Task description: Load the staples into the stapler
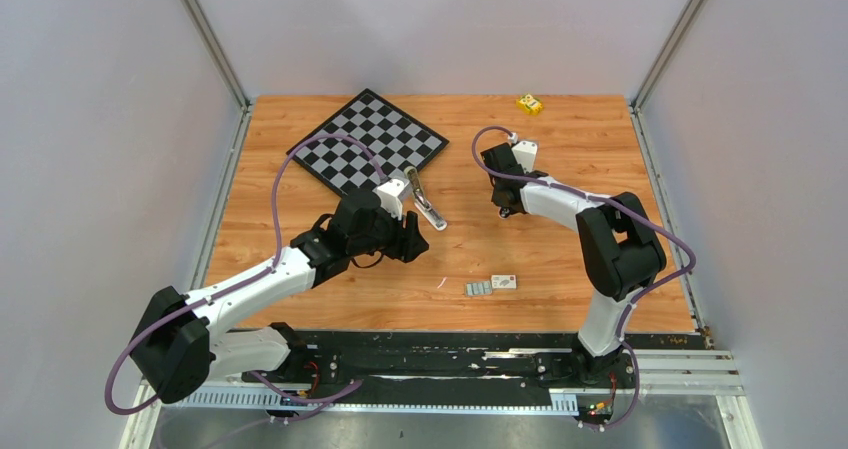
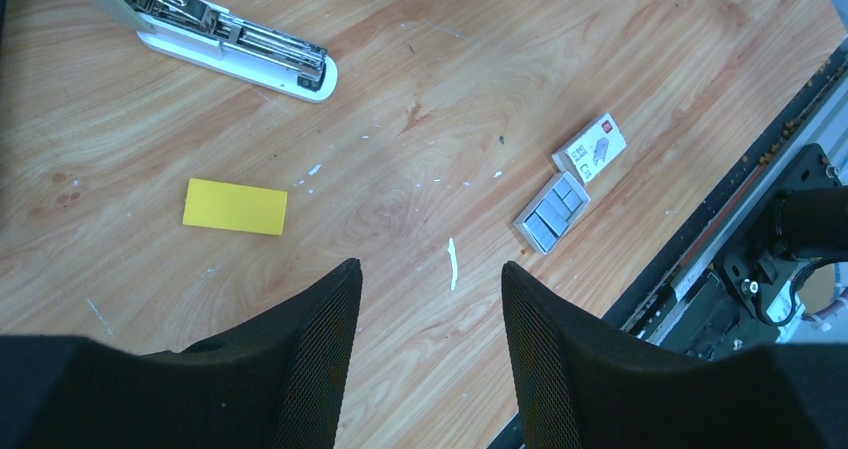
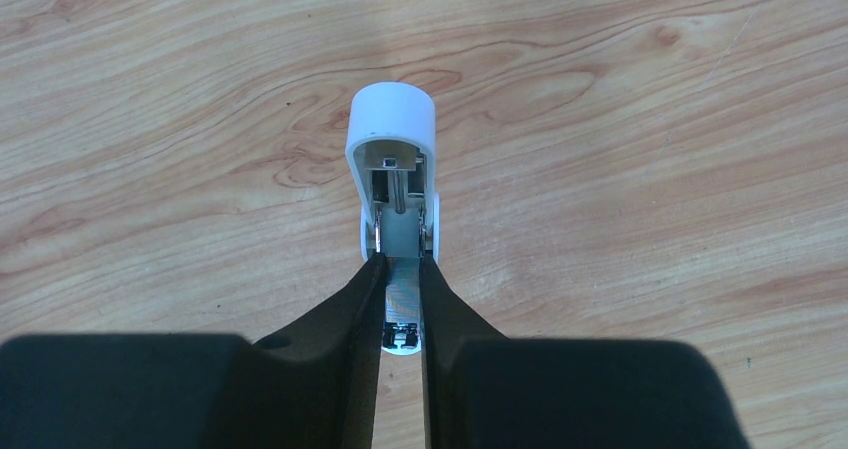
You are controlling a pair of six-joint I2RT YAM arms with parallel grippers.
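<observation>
Wood-grain worktop [image 1: 560, 259] carries everything. A black-and-white checkered board [image 1: 368, 141] lies angled at its far left.

The left claw [image 2: 430, 269] hangs over the middle of the worktop, released, its black fingers spread with only bare wood between them. The right claw [image 1: 503, 209] points down at the worktop further right. From overhead it is well apart from the open stapler with a grey-olive top, shiny inner tray and white base [image 1: 427, 207].

That stapler [image 2: 235, 44] lies on the worktop just ahead of the left claw, its lid swung up and its tray exposed.

In the right wrist view, the right claw [image 3: 402, 261] is clenched, its fingers nearly together and pressed against the sides of the tray of a white-capped stapler with a shiny metal tray [image 3: 392, 119]. I cannot tell whether this white-capped stapler is the one seen from overhead.

A flat yellow rectangular card [image 2: 235, 207] lies near the left claw, on the stapler's side.

Towards the near edge sits a small white labelled box [image 2: 592, 147]. Just beside it are the silvery-grey ridged strips of staples [image 2: 550, 214], packed together in a small block on the worktop, well apart from the stapler and from both claws.

A small yellow block [image 1: 530, 103] rests at the far edge.
</observation>
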